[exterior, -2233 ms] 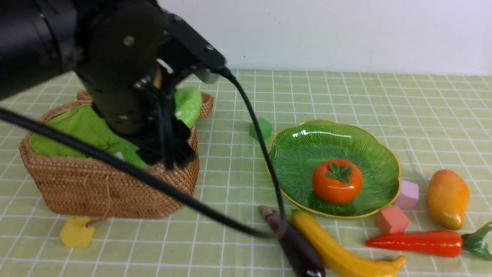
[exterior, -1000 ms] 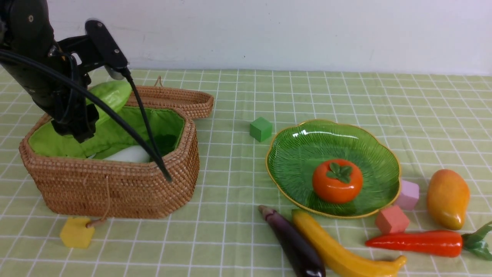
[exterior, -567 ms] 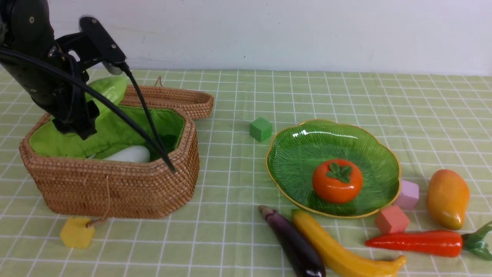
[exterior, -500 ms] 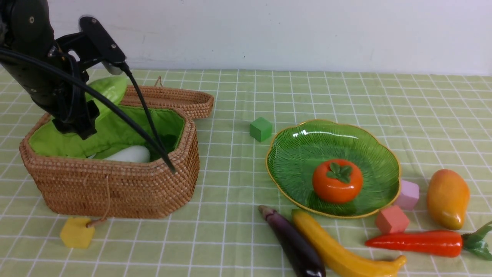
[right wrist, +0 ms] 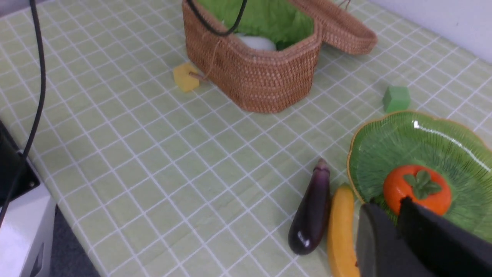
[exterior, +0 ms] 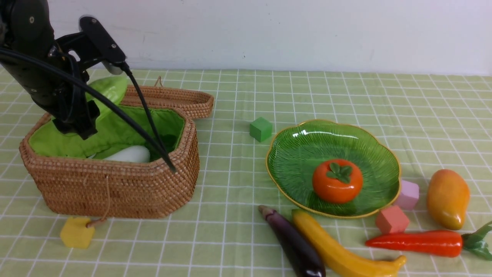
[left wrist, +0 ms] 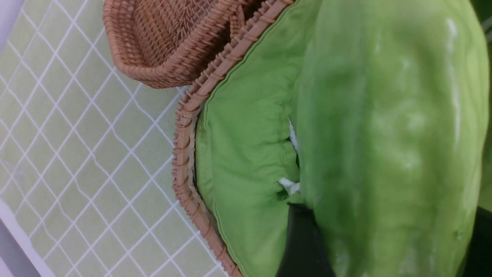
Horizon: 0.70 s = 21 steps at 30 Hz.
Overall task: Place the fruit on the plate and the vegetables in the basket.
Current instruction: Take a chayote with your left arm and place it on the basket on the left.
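Green-checked cloth covers the bench [exterior: 238, 96]. Three fruits: persimmon [exterior: 337, 181] on the one plate [exterior: 300, 150], banana [exterior: 338, 250] and mango [exterior: 447, 198] on the cloth. Four vegetables: radish [exterior: 128, 154] inside the one basket [exterior: 115, 188], eggplant [exterior: 294, 244] and carrot [exterior: 415, 243] on the bench, gourd [exterior: 109, 90] gripped in the left jaws. Four foam cubes [exterior: 260, 129] lie scattered. Left arm [exterior: 46, 77] reaches down over the basket's left end, holding the gourd tilted above the lining. Right jaws, nearly together and empty, hover outside the front view.

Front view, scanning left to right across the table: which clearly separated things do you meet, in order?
basket → green cube → persimmon → coral cube → mango
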Motion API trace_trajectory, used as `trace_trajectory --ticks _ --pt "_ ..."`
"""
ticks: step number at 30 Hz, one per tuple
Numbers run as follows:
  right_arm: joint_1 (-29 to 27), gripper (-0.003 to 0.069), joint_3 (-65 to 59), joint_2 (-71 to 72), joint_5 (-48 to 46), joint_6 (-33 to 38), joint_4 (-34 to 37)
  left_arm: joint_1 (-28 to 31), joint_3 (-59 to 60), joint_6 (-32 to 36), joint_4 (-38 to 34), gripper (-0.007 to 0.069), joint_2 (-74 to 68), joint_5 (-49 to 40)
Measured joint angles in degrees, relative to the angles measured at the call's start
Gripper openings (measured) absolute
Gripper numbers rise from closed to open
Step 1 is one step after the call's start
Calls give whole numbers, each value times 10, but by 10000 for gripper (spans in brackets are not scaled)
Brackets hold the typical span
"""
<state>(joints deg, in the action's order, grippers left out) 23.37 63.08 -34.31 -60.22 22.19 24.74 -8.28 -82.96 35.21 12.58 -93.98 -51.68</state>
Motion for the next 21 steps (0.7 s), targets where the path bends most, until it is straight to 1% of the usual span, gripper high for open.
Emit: trace_trajectory --ticks 8,17,21 --pt "0 98 0 0 50 -1 0 0 0 0 0 455 0 0" --pt "0 106 0 0 64 -1 1 0 0 0 -6 455 0 1" --pt "0 108 0 0 65 -1 1 0 0 0 -22 472 0 9"
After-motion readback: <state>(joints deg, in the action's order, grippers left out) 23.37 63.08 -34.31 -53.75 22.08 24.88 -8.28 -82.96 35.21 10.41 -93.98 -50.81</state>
